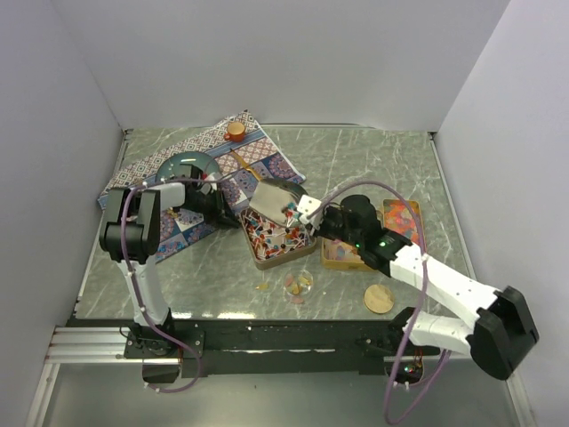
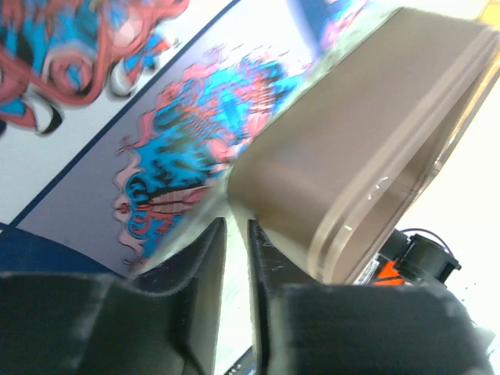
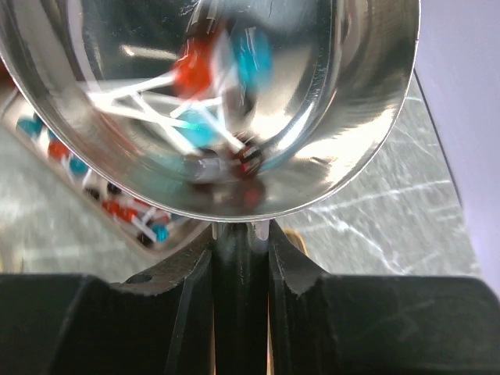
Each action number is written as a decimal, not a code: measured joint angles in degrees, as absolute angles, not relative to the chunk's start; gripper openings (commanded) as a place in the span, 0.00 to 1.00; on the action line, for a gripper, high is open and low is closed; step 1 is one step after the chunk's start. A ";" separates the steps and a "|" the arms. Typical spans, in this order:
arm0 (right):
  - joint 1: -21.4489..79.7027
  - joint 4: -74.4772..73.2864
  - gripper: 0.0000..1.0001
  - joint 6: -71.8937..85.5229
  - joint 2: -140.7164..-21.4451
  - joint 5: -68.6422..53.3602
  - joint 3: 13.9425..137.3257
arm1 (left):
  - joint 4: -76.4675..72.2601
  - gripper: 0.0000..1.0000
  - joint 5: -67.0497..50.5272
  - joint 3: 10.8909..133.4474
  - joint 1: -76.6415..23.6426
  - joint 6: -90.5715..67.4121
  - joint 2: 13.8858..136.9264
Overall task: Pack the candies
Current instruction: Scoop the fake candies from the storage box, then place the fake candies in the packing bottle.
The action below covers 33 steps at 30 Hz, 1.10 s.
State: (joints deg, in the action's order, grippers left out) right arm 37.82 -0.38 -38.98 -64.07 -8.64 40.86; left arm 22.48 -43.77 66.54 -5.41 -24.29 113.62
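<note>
The candies [image 1: 274, 236] of the red, white and black sort are heaped in a gold tin [image 1: 264, 263] near the middle of the worktop [image 1: 382, 160]. A few more are seen in the bowl of a metal scoop [image 3: 328, 86]. One striped sweet lies low in it and the rest are blurred. Some stray pieces [image 1: 298, 283] are scattered toward the near edge, and brighter sweets are held in a second tin [image 1: 404, 218] toward the right edge.

The scoop is grasped by the right claw [image 1: 311, 215], which is clenched on its thin stem. From this claw the bowl is pointed toward the far left corner and is carried over the far side of the gold tin. The heap therefore lies just below the claw and toward the near left of it. The tin's long axis appears to run roughly along the near edge, slightly slanted, and it is crossed by the scoop. The right arm is the nearer one. It is stretched low and diagonally from the near right corner, with the wrist turned inward.

The left claw [image 1: 227, 209] is set at the tin's left end, above a patterned cloth [image 1: 151, 169]. Its fingers [image 2: 207, 266] are parted by a narrow slit beside the tan wall. Whether that wall is pinched cannot be told. The left arm is folded, with the elbow raised near the left edge.

The coming move is judged to depend on the bowl being kept over the tin's opening.
</note>
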 measured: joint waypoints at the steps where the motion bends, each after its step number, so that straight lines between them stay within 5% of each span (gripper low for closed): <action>1: 37.82 -2.24 0.00 -40.53 -62.89 -8.60 40.84 | 22.65 0.37 -43.51 67.29 -5.39 -24.05 113.16; 10: 37.82 -23.46 0.00 -54.65 -52.38 -4.58 40.38 | 21.93 0.59 -42.19 73.43 -4.78 -24.27 110.48; 20: 37.85 -39.64 0.00 -67.48 -40.10 -0.89 37.71 | 21.26 0.60 -41.06 73.34 -4.71 -25.89 107.63; 33: 38.50 -43.55 0.00 -72.73 -39.55 2.94 34.54 | 19.07 0.60 -41.06 71.64 -4.64 -27.79 105.19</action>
